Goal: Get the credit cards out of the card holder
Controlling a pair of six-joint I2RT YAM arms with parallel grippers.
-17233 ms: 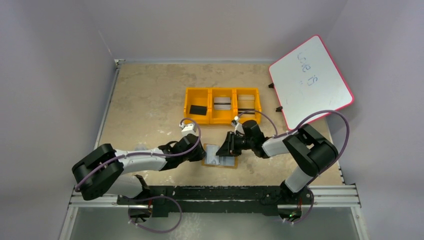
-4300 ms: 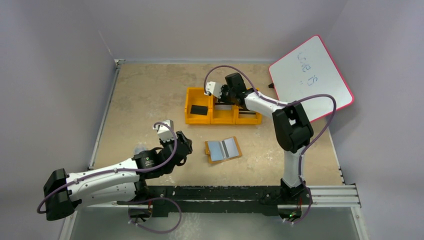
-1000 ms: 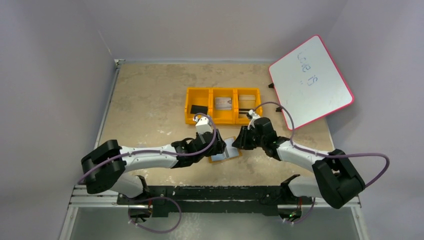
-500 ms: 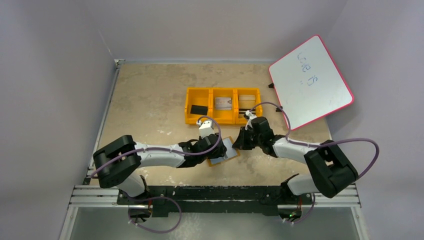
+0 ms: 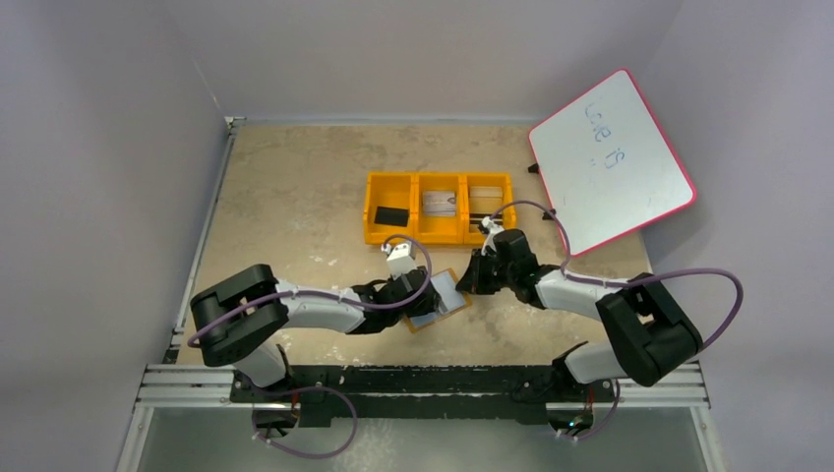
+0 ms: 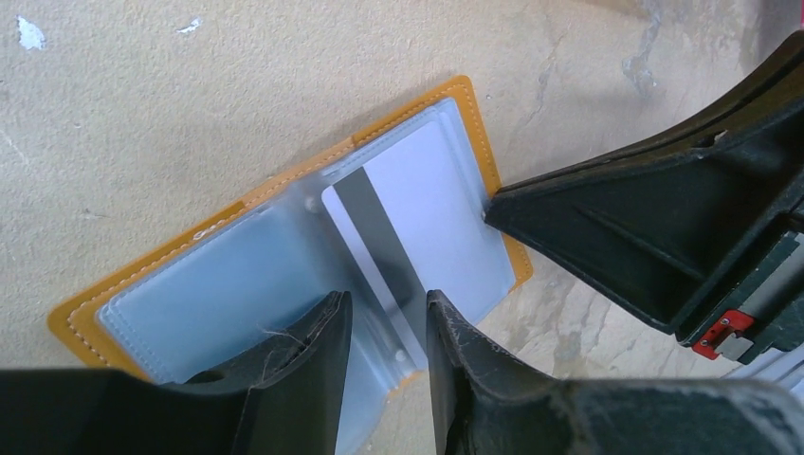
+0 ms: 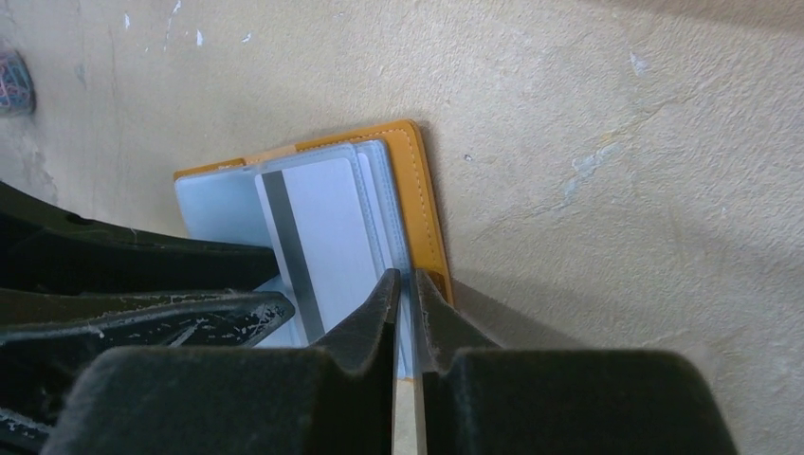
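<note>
Because the credit card (image 6: 431, 213) is thin, flat and smooth, I think it will be light, stiff and slippery. The best place to grab it looks like its free edge, the one next to the fold of the card holder (image 6: 261, 270). The holder looks soft and light, so it may slide if nothing pushes down on it.

The card holder (image 5: 443, 301) lies open on the table (image 5: 285, 197). It is nearer the near edge than the far edge, and about halfway between the left and right edges. Its long side runs left to right, with the right end tipped a little toward the far edge.

The card sits in the right pocket with its dark stripe up, next to the fold. Its long side runs across the holder, from the near edge toward the far edge.

The left gripper (image 6: 384, 305) is over the holder's near side. Its fingers are a little apart with nothing between them.

The right gripper (image 7: 403, 282) is at the card's right edge. Its fingers are almost together. I cannot tell if they pinch the card.
</note>
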